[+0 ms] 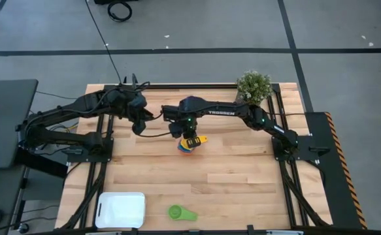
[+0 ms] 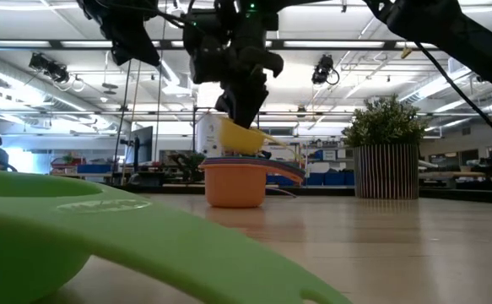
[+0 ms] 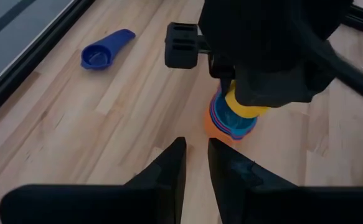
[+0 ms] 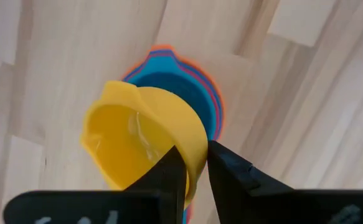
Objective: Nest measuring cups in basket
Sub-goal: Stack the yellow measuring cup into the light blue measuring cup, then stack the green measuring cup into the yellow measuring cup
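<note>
wood table (image 1: pixel 229 176) | right gripper (image 4: pixel 193 163) pinching yellow cup (image 4: pixel 145 134) rim, tilted over stack (image 2: pixel 235 181) to nest it | left gripper (image 3: pixel 195 162) nearly closed, empty, waiting beside | green cup (image 1: pixel 180 212) loose beside basket (image 1: pixel 121 209), stack mid-table

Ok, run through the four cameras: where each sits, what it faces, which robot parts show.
High view: overhead, straight down on the table; both arms, white basket, green cup.
Low view: table height, level across into the room; right gripper over the cup stack.
Left wrist view: past the left gripper toward the right arm and a lone blue cup.
Right wrist view: down on the tilted yellow cup between its fingers.
Shared: all four show the yellow cup at the stack.
</note>
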Action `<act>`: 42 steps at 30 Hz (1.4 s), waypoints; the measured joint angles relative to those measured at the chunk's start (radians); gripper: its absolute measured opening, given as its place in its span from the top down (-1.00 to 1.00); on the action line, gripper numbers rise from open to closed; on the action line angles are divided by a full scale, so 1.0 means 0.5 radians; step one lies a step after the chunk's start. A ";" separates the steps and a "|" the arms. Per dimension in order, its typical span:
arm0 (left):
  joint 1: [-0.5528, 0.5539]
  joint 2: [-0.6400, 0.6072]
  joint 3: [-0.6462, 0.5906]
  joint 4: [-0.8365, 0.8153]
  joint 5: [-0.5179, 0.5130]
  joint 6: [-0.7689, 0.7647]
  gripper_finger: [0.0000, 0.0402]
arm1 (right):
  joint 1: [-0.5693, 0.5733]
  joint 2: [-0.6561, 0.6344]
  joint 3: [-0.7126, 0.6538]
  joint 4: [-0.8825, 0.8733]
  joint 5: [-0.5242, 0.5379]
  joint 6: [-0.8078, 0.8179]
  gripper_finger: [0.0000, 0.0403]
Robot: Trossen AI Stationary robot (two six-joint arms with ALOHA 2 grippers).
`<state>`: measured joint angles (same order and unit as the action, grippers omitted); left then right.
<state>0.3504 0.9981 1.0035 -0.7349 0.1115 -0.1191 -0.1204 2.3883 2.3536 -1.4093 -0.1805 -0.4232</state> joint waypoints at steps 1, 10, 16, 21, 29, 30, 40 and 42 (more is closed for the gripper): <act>0.000 0.000 0.000 -0.003 0.001 0.001 0.62 | -0.001 0.000 0.003 0.010 0.000 -0.001 0.65; -0.002 0.000 0.000 -0.009 0.001 0.007 0.62 | 0.000 0.005 -0.009 0.058 -0.006 -0.005 0.64; -0.001 0.000 0.000 -0.009 -0.004 0.006 0.62 | 0.001 0.005 -0.009 0.051 -0.009 -0.046 0.69; -0.001 0.000 0.000 -0.009 -0.004 0.006 0.62 | 0.001 0.005 -0.009 0.051 -0.067 -0.048 0.81; -0.001 0.000 0.000 -0.009 -0.004 0.005 0.62 | 0.001 0.005 -0.009 0.076 -0.066 -0.049 0.76; -0.001 0.001 0.000 -0.009 -0.004 0.005 0.62 | 0.001 0.005 -0.009 0.077 -0.066 -0.049 0.73; 0.000 0.001 0.000 -0.033 -0.007 0.019 0.63 | 0.003 0.005 -0.009 0.085 -0.063 -0.049 0.44; 0.000 0.002 0.000 -0.041 -0.008 0.041 0.62 | 0.004 0.005 -0.003 0.080 -0.045 -0.050 0.41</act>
<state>0.3504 0.9989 1.0035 -0.7555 0.1072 -0.0986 -0.1184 2.3909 2.3521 -1.3692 -0.2028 -0.4482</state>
